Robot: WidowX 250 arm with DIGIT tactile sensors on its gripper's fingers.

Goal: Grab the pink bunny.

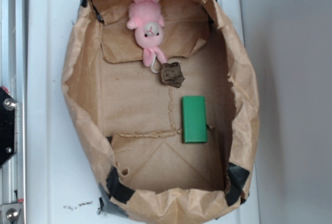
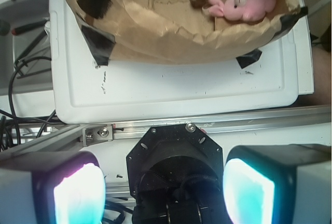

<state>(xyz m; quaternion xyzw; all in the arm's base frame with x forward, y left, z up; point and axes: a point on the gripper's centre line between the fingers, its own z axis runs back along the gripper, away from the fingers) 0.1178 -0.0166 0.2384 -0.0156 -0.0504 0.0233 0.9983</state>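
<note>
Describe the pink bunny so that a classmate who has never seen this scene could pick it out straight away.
Find the open brown paper bag on the white tray. In the exterior view, the pink bunny lies on the bag's floor at its top end. Beside it sit a rough brown lump and a green block; only the bunny is fluffy, pale pink, with a whitish face.

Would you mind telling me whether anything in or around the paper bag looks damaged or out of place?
The paper bag is crumpled, its rim ragged and patched with black tape at the corners. Inside, the pink bunny lies toppled against the far flap, touching a rough brown lump. Nothing looks spilled.
</note>
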